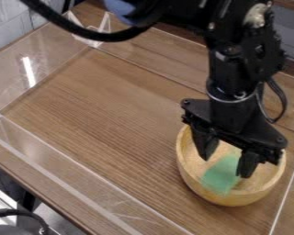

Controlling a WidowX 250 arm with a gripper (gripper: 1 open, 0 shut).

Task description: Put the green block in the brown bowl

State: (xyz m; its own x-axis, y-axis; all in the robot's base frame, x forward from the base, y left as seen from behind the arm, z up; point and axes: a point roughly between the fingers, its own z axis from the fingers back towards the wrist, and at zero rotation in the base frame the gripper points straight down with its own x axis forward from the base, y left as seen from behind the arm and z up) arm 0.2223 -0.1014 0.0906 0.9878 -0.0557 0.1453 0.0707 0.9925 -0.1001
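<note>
The brown bowl [197, 180] sits on the wooden table at the lower right. Inside it lies the green block [220, 175], its near end still at the bowl's front rim, and partly hidden by the black fingers. My gripper [231, 163] points straight down into the bowl, right above the block. Its jaws stand wide apart, one finger [208, 147] to the left of the block and the other to its right, and neither presses on the block.
A clear plastic wall [63, 156] runs around the wooden tabletop [100, 101], with its front edge at the lower left. Black cables [100, 23] hang from the arm at the top.
</note>
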